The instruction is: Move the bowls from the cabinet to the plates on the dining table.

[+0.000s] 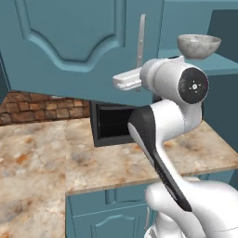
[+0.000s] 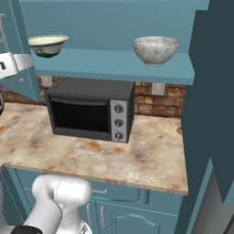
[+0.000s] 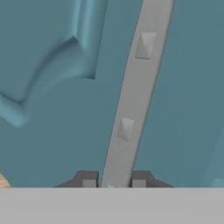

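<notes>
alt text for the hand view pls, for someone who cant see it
Close-up of the tool with its two dark fingertips set either side of a long silver bar handle on a teal cabinet door. The handle runs up the picture at a slight slant, and the door's arched panel moulding shows at the upper left.

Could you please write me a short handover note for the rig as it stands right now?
Gripper: closed on the long silver bar handle of the teal-blue arched cabinet door, one fingertip either side of the bar.
Bowls: the grey-white marbled stone-look bowl and the glossy pale yellow-green bowl both sit upright on the teal cabinet shelf, apart from each other, above the black toaster oven on the beige marbled counter.
Done: handle gripped; neither bowl moved yet.
Left: finish with the door, then carry each bowl to a plate on the dining table.
</notes>
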### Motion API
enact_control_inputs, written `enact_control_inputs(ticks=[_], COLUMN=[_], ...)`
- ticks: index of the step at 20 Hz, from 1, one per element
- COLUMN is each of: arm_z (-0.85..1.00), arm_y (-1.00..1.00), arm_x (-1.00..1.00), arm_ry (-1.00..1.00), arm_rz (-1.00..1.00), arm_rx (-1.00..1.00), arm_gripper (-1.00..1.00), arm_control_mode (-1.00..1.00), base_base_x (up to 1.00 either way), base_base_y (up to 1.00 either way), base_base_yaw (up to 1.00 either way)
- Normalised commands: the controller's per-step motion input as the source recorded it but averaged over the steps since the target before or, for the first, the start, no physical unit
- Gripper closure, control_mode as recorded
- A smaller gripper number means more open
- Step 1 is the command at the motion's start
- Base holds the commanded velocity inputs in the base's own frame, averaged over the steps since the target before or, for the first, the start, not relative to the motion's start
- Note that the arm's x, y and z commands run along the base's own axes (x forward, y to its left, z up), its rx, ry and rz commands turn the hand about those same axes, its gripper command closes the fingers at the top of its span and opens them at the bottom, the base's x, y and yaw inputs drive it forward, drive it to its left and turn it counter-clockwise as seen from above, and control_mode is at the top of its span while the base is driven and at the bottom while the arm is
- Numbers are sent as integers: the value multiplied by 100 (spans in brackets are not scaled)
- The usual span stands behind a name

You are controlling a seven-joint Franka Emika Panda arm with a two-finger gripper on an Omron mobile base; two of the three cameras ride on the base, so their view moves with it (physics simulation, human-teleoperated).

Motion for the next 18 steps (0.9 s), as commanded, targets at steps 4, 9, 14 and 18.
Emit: enact_control_inputs(ticks=[4,9,14,18], arm_z=[-5,-9,-9,0], arm_y=[26,24,17,0], arm_x=[-39,-34,-16,0], arm_ry=[5,4,3,0], arm_rz=[0,0,0,0], arm_rx=[-6,-5,-3,0], arm_gripper=[100,100,100,-100], arm_control_mode=[-100,-100,-100,-100], base_base_x=[0,0,0,0], base_base_y=[0,0,0,0], base_base_yaw=[0,0,0,0])
